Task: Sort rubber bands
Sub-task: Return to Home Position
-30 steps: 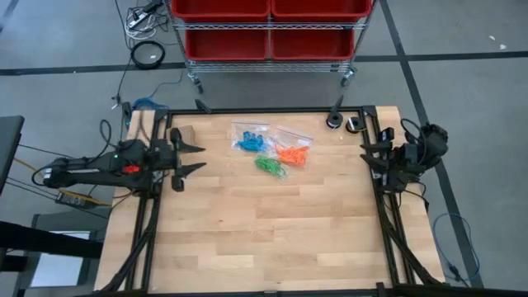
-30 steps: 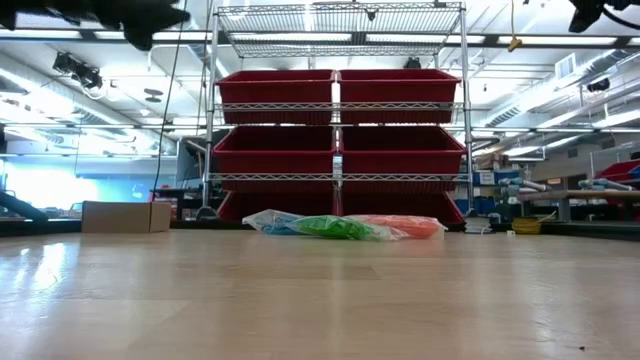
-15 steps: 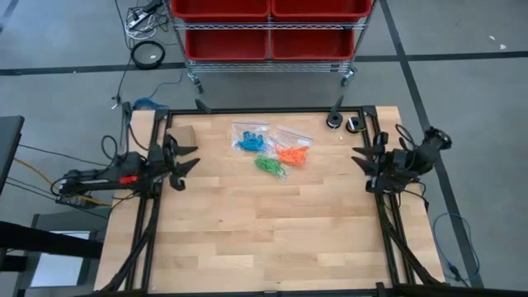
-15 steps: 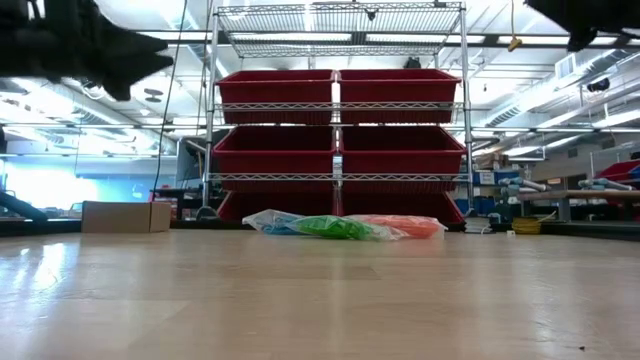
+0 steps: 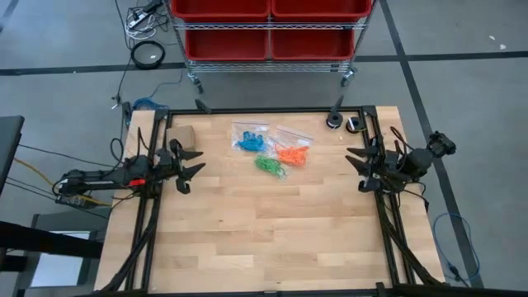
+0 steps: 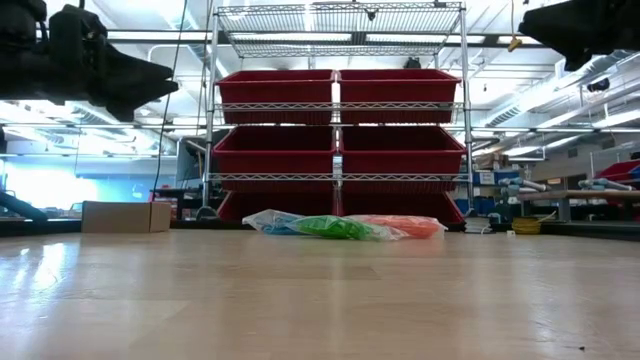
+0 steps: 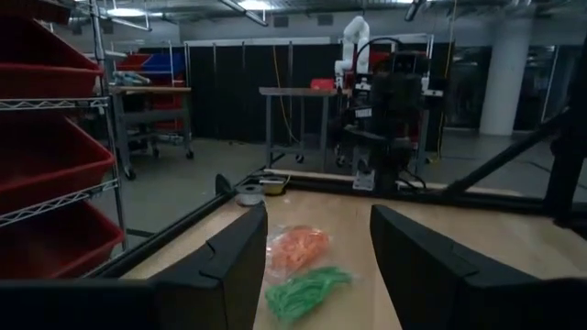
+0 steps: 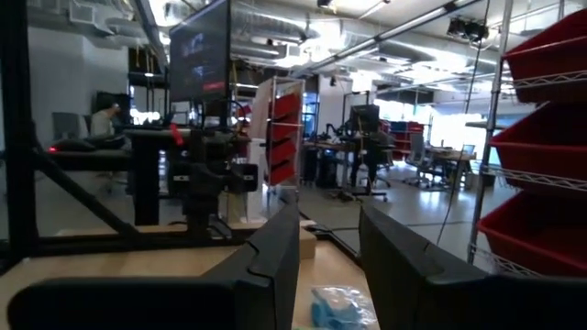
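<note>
Your left hand (image 5: 195, 161) and right hand (image 5: 356, 169): both spread, empty, flanking bagged rubber bands (image 5: 291, 154); cardboard box (image 5: 181, 134) near left hand.

L gripper (image 7: 318, 240) w/ fingers spread apart; just past it, on the wood table (image 7: 440, 234), green rubber bands (image 7: 298, 291); orange rubber bands (image 7: 300, 247) in a clear bag (image 7: 275, 240) a bit farther out, beside the green; R arm (image 7: 394, 105) well beyond, across the table; red bins (image 7: 46, 174) on a wire rack off to one side of the gripper.
</note>
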You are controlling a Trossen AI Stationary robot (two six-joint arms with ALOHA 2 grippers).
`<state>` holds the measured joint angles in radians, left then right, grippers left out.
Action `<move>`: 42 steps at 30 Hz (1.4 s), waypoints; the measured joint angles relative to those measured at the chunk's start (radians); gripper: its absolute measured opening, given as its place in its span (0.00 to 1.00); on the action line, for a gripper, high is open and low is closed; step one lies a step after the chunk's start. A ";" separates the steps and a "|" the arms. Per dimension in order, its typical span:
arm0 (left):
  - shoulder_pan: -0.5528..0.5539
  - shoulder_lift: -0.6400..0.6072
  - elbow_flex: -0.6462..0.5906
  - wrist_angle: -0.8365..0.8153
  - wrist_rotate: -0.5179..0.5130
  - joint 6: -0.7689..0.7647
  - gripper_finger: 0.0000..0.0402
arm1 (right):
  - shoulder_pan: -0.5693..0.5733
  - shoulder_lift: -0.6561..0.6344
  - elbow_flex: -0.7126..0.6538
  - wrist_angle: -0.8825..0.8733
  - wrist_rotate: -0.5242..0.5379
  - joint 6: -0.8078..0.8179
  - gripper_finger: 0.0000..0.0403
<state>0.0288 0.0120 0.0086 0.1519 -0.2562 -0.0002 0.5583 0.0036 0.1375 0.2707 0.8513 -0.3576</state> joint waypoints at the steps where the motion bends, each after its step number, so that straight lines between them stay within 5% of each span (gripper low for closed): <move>1: 0.000 0.000 0.000 -0.001 0.000 0.000 0.50 | -0.004 0.000 0.000 -0.005 0.000 0.000 0.26; 10: 0.000 0.000 0.000 -0.032 0.025 0.017 0.50 | -0.050 0.000 -0.009 -0.103 -0.009 0.091 0.24; 16: 0.000 0.000 -0.001 -0.048 0.026 0.030 0.50 | -0.105 0.000 -0.123 0.105 -0.010 0.050 0.24; 21: 0.000 0.000 -0.001 -0.047 0.040 0.042 0.50 | -0.164 0.000 -0.129 0.103 -0.033 0.082 0.23; 32: 0.000 0.000 -0.001 -0.039 0.040 0.045 0.50 | -0.211 0.002 -0.129 0.090 0.095 0.049 0.23; 42: 0.000 0.000 -0.001 -0.039 0.040 0.045 0.50 | -0.211 0.002 -0.130 0.092 0.097 0.050 0.23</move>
<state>0.0288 0.0120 0.0074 0.1130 -0.2161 0.0448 0.3477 0.0059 0.0078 0.3622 0.9482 -0.3077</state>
